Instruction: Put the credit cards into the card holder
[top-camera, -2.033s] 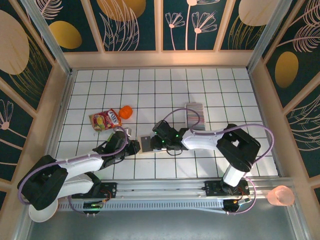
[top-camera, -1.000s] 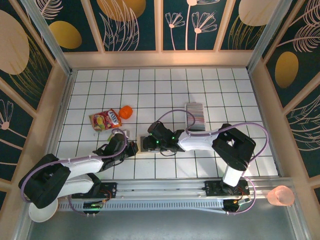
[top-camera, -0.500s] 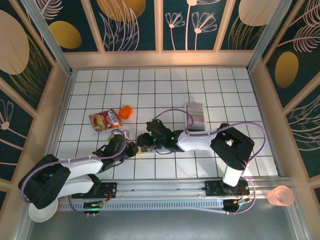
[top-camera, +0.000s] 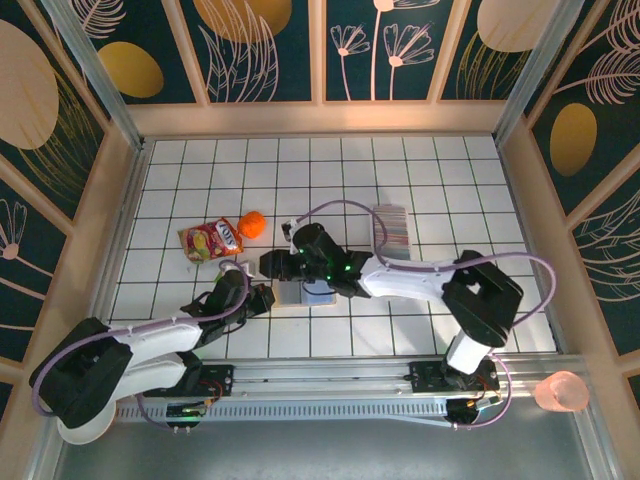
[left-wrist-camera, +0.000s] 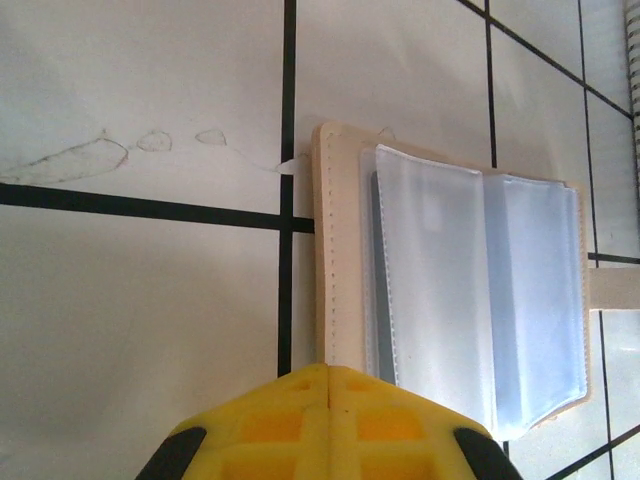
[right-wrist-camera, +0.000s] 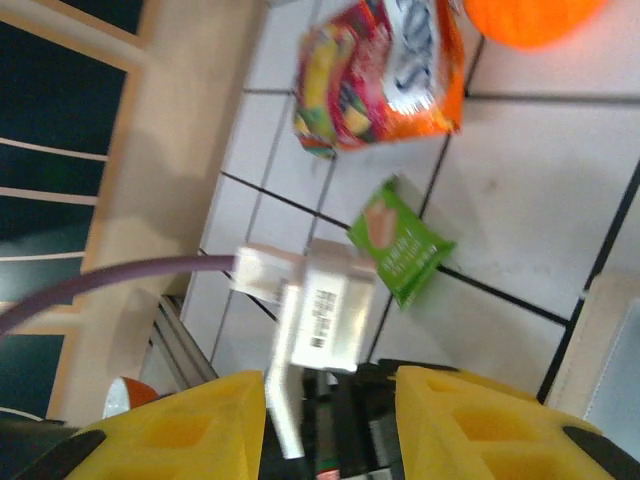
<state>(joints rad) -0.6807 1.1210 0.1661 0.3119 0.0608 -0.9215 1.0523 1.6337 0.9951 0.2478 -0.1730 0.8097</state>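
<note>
Your left end effector (left-wrist-camera: 328, 385) is closed at the open card holder's (left-wrist-camera: 450, 290) edge. Your right end effector (right-wrist-camera: 330, 390) hangs open and empty beside it. No loose credit cards show on the counter (top-camera: 200, 170).

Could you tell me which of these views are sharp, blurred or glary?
Top external: evenly lit and crisp, tile lines clear. Left wrist: the card holder is sharp, its clear sleeves carrying a pale sheen; the left gripper is soft, close to the lens. Right wrist: blurred throughout, lettering on the snack pouch smeared, the right gripper fuzzy.
</note>
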